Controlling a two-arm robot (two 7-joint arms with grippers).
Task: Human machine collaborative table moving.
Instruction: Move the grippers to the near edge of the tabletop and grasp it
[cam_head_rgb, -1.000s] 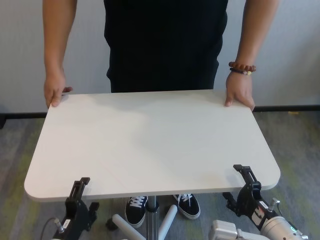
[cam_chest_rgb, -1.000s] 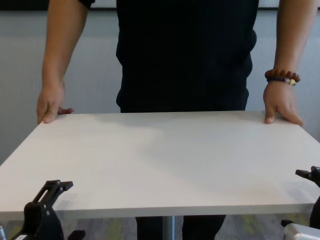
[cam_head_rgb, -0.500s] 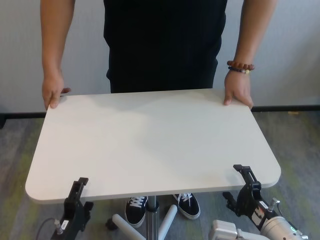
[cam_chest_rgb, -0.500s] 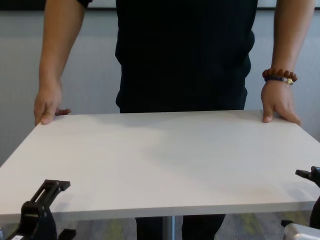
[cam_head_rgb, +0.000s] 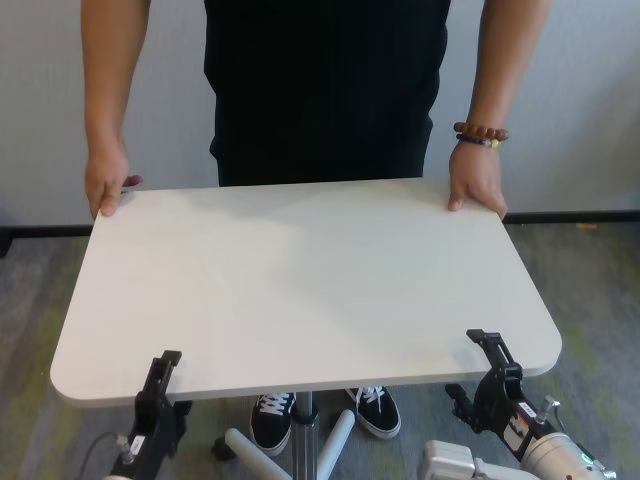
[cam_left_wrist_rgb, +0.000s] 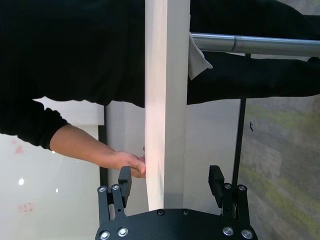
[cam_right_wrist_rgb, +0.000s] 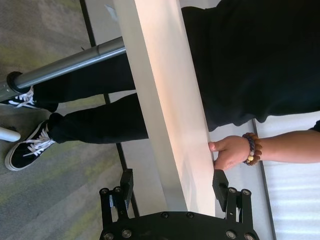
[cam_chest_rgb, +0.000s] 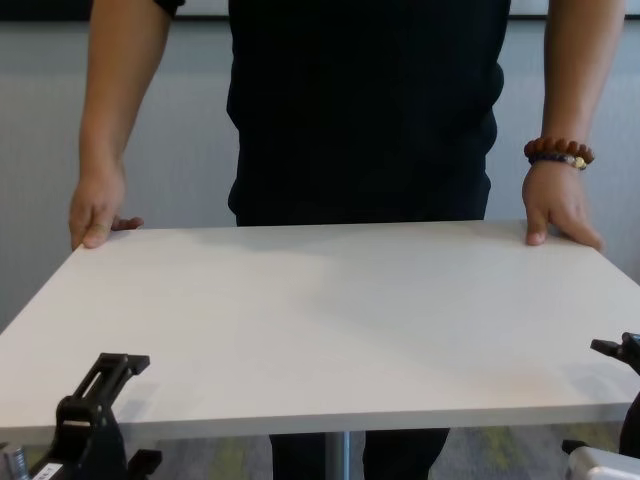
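Observation:
The off-white table (cam_head_rgb: 300, 280) stands between me and the human (cam_head_rgb: 325, 90) in black. He holds its far corners with both hands (cam_head_rgb: 107, 185), with a brown bracelet (cam_head_rgb: 482, 133) on one wrist. My left gripper (cam_head_rgb: 165, 375) is open and straddles the near edge at the left corner. In the left wrist view (cam_left_wrist_rgb: 170, 177) one finger sits on each side of the tabletop (cam_left_wrist_rgb: 165, 100), with gaps. My right gripper (cam_head_rgb: 490, 352) is open and straddles the near edge at the right corner. In the right wrist view (cam_right_wrist_rgb: 173, 182) the tabletop (cam_right_wrist_rgb: 165, 100) passes between its fingers.
A grey pedestal pole (cam_right_wrist_rgb: 65, 62) runs under the tabletop to white base legs (cam_head_rgb: 250, 445). The human's black shoes (cam_head_rgb: 272, 415) stand beside the base. Grey-green carpet (cam_head_rgb: 590, 300) lies all around, with a pale wall behind the human.
My left gripper has stayed at the near edge. The tabletop and the human's hands shifted slightly. My right gripper has not moved.

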